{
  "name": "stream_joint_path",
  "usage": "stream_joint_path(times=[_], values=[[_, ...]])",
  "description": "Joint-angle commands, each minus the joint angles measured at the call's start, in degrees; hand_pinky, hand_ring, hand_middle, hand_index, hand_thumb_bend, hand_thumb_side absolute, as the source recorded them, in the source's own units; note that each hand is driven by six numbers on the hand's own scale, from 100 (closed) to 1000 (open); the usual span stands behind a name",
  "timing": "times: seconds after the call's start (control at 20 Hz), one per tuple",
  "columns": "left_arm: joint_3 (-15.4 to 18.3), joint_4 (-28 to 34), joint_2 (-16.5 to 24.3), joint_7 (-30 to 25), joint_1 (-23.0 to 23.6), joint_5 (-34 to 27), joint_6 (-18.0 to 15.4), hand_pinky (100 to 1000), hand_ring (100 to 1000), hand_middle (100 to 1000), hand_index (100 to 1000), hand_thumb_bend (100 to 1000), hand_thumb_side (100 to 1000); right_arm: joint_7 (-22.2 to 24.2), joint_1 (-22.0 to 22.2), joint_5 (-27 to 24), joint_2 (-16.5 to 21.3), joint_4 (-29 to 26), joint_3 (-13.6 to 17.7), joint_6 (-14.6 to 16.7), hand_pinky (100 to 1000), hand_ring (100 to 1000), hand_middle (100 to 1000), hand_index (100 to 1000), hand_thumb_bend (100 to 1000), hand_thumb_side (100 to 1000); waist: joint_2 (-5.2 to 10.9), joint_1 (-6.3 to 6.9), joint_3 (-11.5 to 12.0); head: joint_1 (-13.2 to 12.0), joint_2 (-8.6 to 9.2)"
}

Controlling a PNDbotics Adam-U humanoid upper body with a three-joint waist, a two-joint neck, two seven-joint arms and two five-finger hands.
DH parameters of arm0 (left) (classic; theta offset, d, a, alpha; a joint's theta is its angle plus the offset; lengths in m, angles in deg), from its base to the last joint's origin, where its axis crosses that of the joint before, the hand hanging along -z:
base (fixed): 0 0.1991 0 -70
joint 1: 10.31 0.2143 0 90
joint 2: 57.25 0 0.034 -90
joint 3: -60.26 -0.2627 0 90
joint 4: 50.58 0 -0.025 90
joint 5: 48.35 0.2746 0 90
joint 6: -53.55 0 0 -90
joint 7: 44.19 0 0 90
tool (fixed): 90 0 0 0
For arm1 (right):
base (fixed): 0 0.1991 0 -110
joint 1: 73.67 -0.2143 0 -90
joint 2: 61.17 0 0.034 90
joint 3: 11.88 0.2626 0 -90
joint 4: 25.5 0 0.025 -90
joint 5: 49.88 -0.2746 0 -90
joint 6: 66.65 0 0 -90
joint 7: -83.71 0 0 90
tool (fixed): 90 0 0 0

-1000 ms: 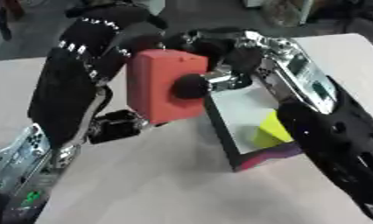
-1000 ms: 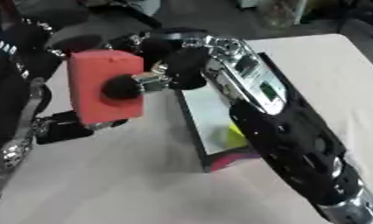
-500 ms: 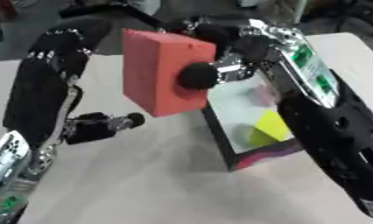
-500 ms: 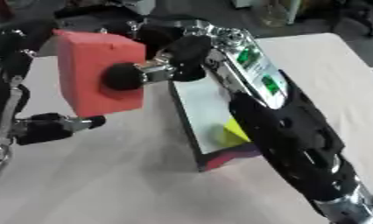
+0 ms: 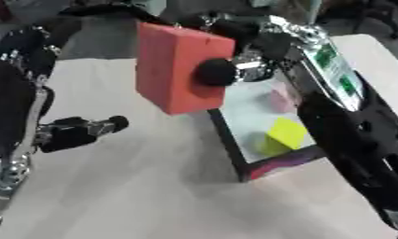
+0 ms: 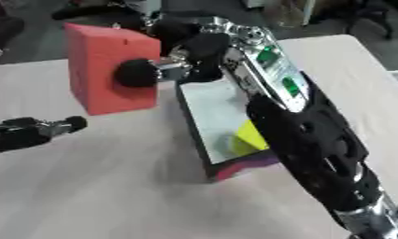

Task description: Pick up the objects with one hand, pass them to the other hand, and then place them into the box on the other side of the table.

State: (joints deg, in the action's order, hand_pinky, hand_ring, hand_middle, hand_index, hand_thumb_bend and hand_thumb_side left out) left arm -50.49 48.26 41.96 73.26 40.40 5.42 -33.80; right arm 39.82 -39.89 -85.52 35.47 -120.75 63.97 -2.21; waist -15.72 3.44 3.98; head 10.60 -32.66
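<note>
- The red block (image 5: 182, 70) is up in the air, above the table (image 5: 137, 186), near the left edge of the box (image 5: 267, 135).
- The red block is tall and stands almost straight up. Its long side runs from top to bottom, and its top leans a little to the right.
- One big flat face of the red block points toward the camera and a bit to the right.
- The right hand (image 6: 166, 65) holds the red block. A round black fingertip (image 5: 215, 72) presses on the front face, and the other fingers reach round the far side of the block.
- The right arm comes in from the lower right and crosses over the box.
- The left hand (image 5: 75, 133) is lower down on the left, apart from the red block. It holds nothing. One black finger sticks out to the right; the rest of the hand is hidden, so I cannot tell how its fingers are set.
- The box sits on the table, open at the top, with dark walls and a pale floor.
- Inside the box lies a yellow block (image 5: 286, 133), near the front wall. A small pink thing (image 5: 277, 99) lies farther back in the box.
</note>
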Motion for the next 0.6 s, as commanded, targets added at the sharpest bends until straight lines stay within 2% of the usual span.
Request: stream_joint_path(times=[0.05,0.35,0.4,0.6], values=[[2.25,2.2,4.23,0.8,0.58,-2.31,1.29,800,803,774,895,1000,286,5.86,-0.14,0.14,3.31,0.55,2.36,-4.12,981,938,136,498,414,192,1.03,-0.06,0.11,0.43,-0.23],[5.75,4.7,8.23,2.31,4.25,-6.31,4.02,799,799,769,875,1000,332,4.73,2.58,3.51,7.87,3.73,5.55,0.66,983,939,155,527,414,188,1.3,-0.06,0.53,0.74,-0.67],[6.37,5.07,8.65,2.55,4.85,-7.55,4.6,798,796,766,859,958,352,4.58,2.95,4.35,8.82,4.68,5.87,1.62,985,941,162,537,414,187,1.37,-0.09,0.62,0.73,-0.85],[8.3,6.08,9.44,3.74,6.42,-12.33,6.34,800,793,761,842,897,390,5.04,3.77,7.83,12.19,9.4,7.28,6.13,982,942,173,551,417,189,1.62,-0.21,0.88,0.72,-1.34]])
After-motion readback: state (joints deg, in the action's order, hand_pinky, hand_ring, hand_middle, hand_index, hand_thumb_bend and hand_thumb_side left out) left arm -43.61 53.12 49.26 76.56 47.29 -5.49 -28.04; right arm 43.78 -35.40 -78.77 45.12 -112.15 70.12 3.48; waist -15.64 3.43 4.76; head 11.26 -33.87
